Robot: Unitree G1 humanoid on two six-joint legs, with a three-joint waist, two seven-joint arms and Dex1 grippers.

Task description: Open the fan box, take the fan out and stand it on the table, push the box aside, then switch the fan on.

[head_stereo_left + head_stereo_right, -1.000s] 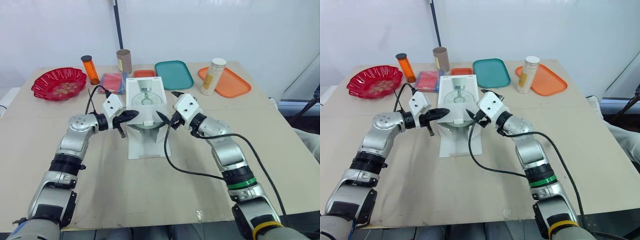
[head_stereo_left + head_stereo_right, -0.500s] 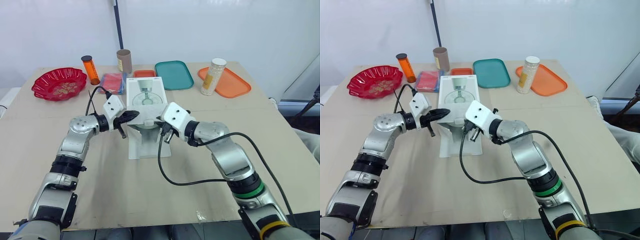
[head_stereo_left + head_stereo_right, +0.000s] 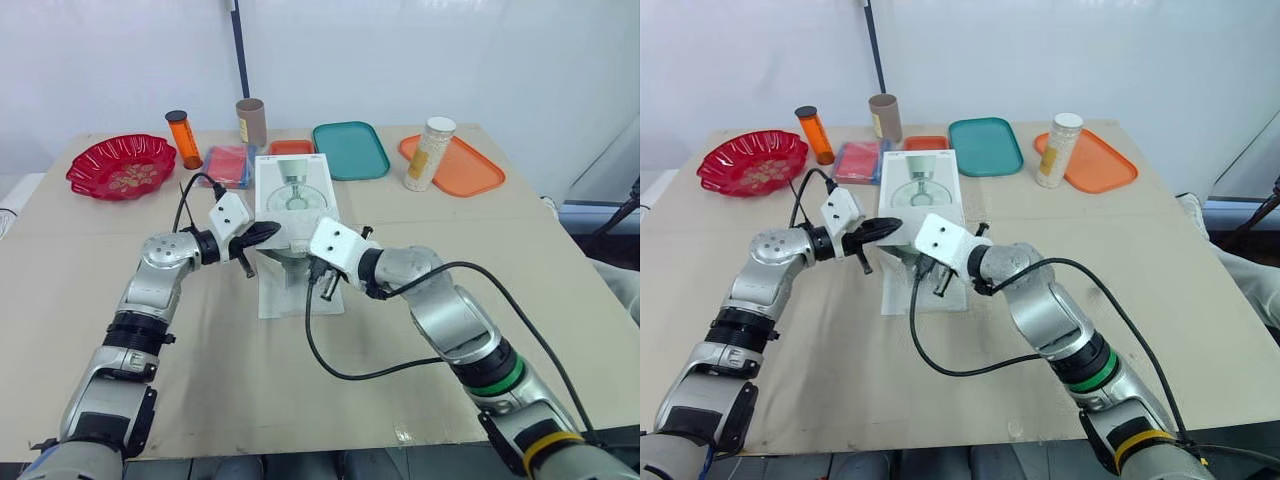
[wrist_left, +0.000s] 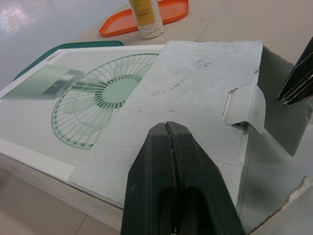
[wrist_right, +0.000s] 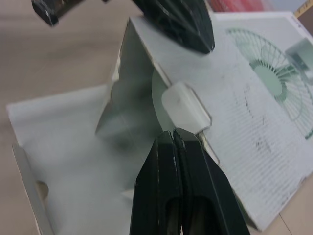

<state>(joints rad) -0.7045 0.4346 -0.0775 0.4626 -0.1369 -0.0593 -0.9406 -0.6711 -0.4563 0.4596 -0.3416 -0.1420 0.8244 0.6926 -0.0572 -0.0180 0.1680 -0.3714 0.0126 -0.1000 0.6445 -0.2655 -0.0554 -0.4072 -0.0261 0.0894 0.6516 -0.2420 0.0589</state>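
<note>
Now: the box end is being opened; the fan is not yet out.
Box (image 3: pixel 293 190): laid flat mid-table, printed fan side up, open end nearest the robot.
Near flap (image 3: pixel 285 295): spread on the table (image 3: pixel 300 400) in front of the opening.
Top flap (image 4: pixel 195 88): folded back over the box top, its tab (image 5: pixel 185 105) standing up.
Fan: judged to be inside the box; its body cannot be made out.
Left gripper (image 4: pixel 168 126): fingers pressed together, nothing held; set over the top flap at the box's left near corner.
Right gripper (image 5: pixel 171 134): fingers closed tight, empty; aimed at the opening just beside the tab.
Method: the top flap is best kept pinned by the left gripper. The right fingers must be parted before the fan is reached. The fan should be drawn out level toward the near side.
Risk: the light box may be dragged along if it is not held down.
</note>
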